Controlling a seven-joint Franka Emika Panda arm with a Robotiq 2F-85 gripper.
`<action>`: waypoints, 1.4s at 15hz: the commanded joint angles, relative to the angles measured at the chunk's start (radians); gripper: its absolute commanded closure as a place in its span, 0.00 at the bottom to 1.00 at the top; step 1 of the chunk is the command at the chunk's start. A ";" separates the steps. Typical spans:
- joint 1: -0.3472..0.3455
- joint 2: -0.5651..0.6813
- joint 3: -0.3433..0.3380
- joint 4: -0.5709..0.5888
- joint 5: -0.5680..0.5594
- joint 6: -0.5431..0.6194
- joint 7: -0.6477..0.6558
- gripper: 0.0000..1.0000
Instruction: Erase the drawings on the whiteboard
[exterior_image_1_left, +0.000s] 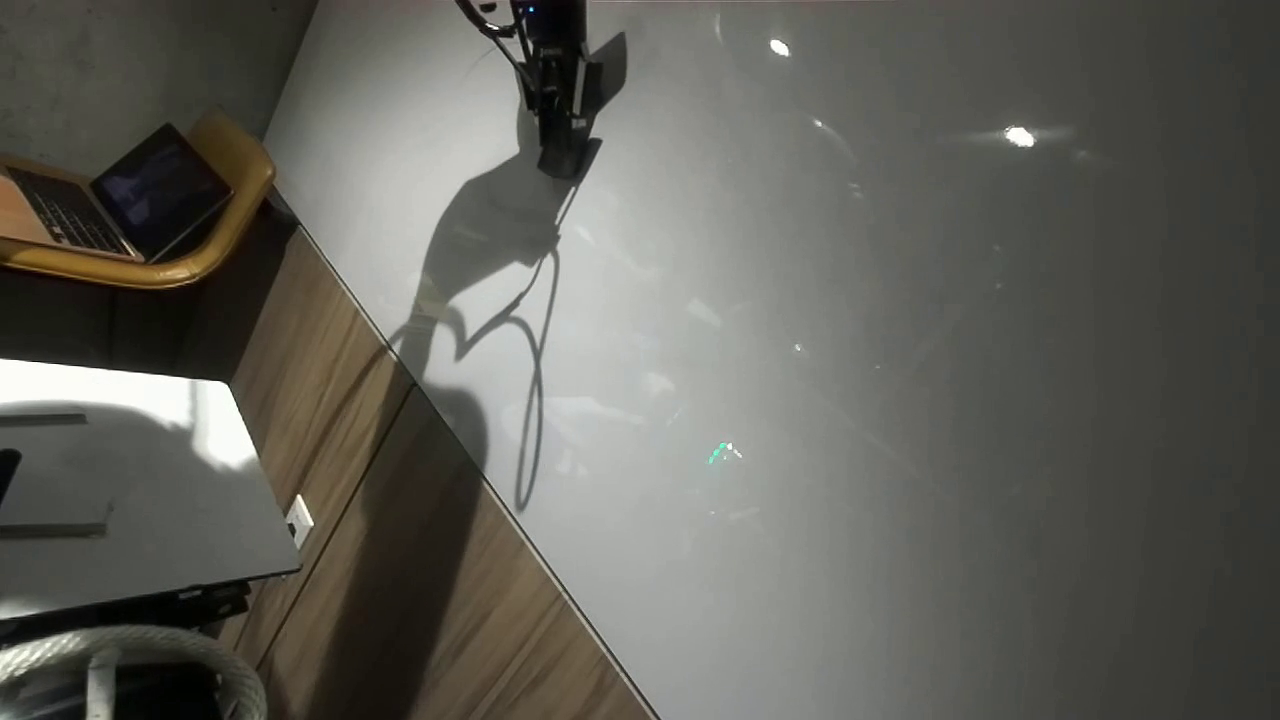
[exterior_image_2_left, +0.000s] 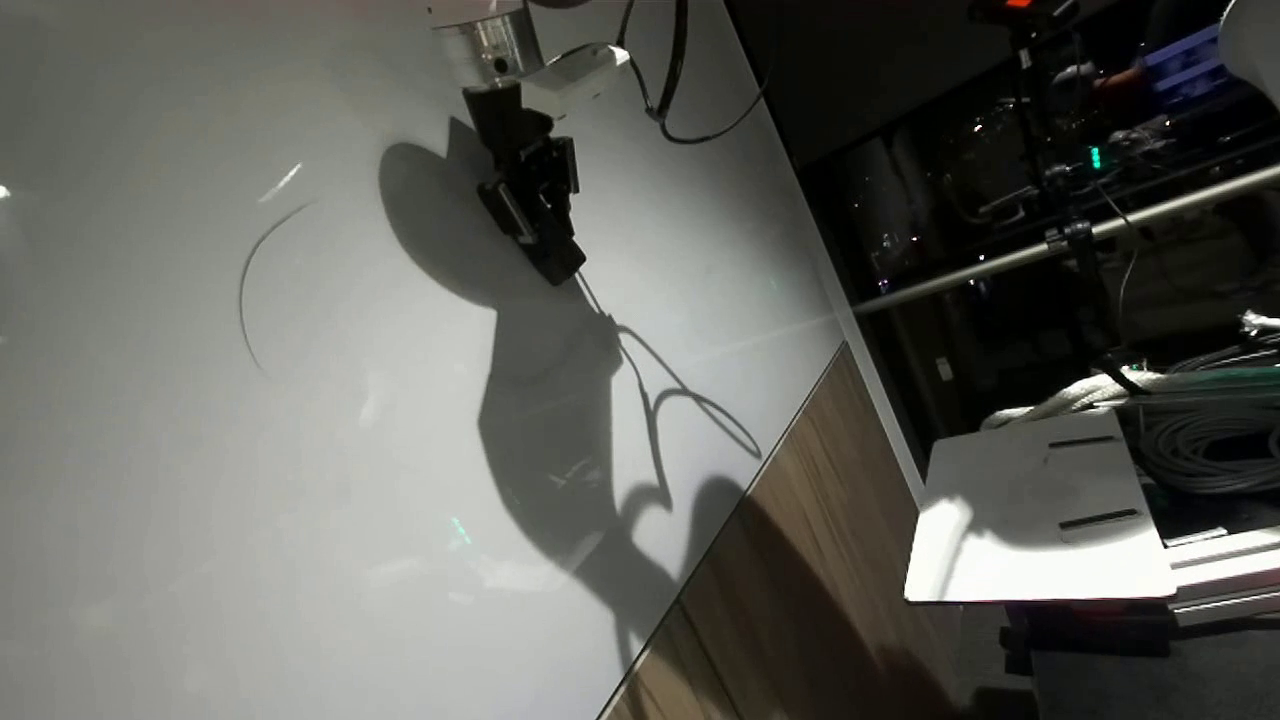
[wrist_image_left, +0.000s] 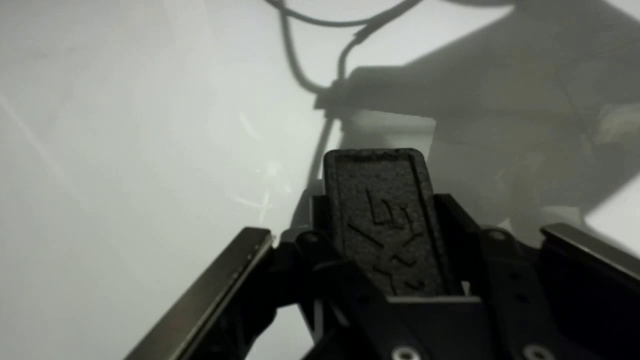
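The whiteboard (exterior_image_1_left: 900, 400) is a large glossy pale board, also filling much of an exterior view (exterior_image_2_left: 200, 480) and lying behind the gripper in the wrist view (wrist_image_left: 125, 175). A thin dark curved pen line, part of the drawings (exterior_image_2_left: 243, 290), shows on the board to the left of the arm. My gripper (wrist_image_left: 385, 215) is shut on a dark felt eraser (wrist_image_left: 375, 172) with scratched marks. In both exterior views the gripper (exterior_image_1_left: 562, 95) (exterior_image_2_left: 530, 190) points at the board, the eraser (exterior_image_1_left: 563, 157) (exterior_image_2_left: 556, 258) at its tip. Whether the eraser touches the board cannot be told.
A brown wood-grain strip (exterior_image_1_left: 520, 620) borders the board's lower edge. A laptop (exterior_image_1_left: 160, 190) sits on a yellow chair (exterior_image_1_left: 235, 170). A white tabletop (exterior_image_2_left: 1040, 550) stands beyond the strip. Arm and cable shadows lie across the board. A black cable (exterior_image_2_left: 680, 60) hangs by the arm.
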 joint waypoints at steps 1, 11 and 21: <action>0.032 0.092 0.083 0.090 -0.013 -0.015 0.036 0.71; 0.240 0.318 0.108 0.529 -0.218 -0.261 -0.059 0.71; 0.348 0.534 0.115 0.907 -0.286 -0.415 -0.181 0.71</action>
